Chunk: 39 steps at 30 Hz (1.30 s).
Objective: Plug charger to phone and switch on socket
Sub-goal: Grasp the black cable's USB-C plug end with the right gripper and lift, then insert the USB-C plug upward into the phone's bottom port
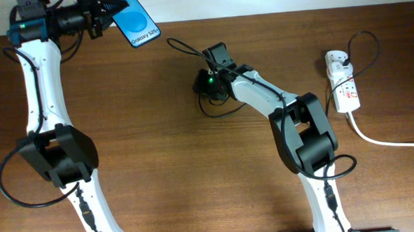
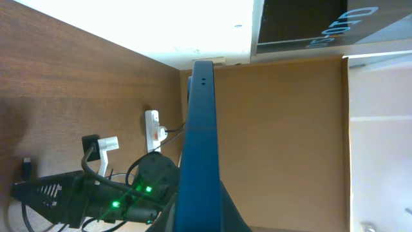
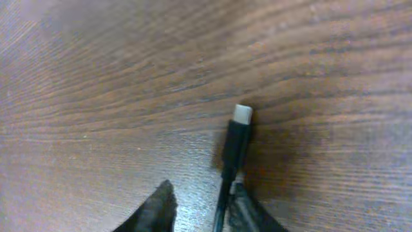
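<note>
The phone [image 1: 136, 22] is showing "Galaxy S25" under a circle on its blue screen. A dark panel [image 2: 309, 26] is carrying pale letters, too blurred to read.

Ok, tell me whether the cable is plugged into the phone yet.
No, the cable's plug lies bare on the table.

Your overhead view looks straight down from well above, taking in the whole table [image 1: 195, 165]; your left wrist view, tipped sideways, looks along the edge-on phone [image 2: 201, 148] across to the socket [image 2: 152, 131], which overhead shares; your right wrist view sits close above the charger [image 3: 235, 138], facing down.
</note>
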Available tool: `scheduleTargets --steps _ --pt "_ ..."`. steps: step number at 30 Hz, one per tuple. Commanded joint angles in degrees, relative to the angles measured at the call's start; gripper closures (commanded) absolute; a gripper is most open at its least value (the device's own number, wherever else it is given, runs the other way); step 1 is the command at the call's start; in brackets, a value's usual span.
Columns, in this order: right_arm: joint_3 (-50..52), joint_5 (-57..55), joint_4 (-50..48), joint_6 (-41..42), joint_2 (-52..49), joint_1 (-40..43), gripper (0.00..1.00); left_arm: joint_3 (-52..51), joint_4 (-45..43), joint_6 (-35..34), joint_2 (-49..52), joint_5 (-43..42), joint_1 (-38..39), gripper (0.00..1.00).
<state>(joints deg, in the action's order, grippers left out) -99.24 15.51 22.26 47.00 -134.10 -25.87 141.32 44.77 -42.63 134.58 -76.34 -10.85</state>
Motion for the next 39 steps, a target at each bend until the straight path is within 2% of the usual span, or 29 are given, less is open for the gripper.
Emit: scheduleTargets --steps 1,2,5,8,14,24,31,35,39 --pt "-0.31 -1.36 0.66 0.17 -2.29 -0.2 0.86 1.07 0.31 0.94 -0.13 -2.14 -0.28 1.0" --pt "-0.31 -1.11 1.16 -0.59 -2.29 0.0 0.96 1.07 0.9 0.94 -0.13 -2.14 -0.28 1.0" --pt "-0.31 4.61 1.53 -9.9 -1.88 1.25 0.96 1.07 1.2 0.94 -0.13 -2.14 -0.28 1.0" --pt "-0.31 10.14 4.68 -15.34 0.2 3.52 0.96 1.07 1.22 0.94 -0.13 -2.14 -0.28 1.0" --pt "-0.31 17.51 19.1 -31.23 14.14 5.75 0.96 1.07 1.36 2.49 -0.13 -2.36 0.2 1.0" --pt "-0.31 21.42 27.74 -35.28 27.65 5.7 0.96 1.01 1.6 9.7 -0.13 -7.39 0.2 1.0" --pt "1.9 21.55 35.45 -39.1 42.49 8.57 0.96 1.01 1.6 14.8 -0.13 -11.85 1.29 1.0" --pt "14.53 24.94 32.22 -38.45 54.82 12.55 0.96 1.01 1.6 16.92 -0.13 -13.14 3.65 1.0" --pt "32.5 34.84 18.82 -33.31 64.54 16.22 0.96 1.01 1.6 18.78 -0.13 -13.86 6.27 1.0"
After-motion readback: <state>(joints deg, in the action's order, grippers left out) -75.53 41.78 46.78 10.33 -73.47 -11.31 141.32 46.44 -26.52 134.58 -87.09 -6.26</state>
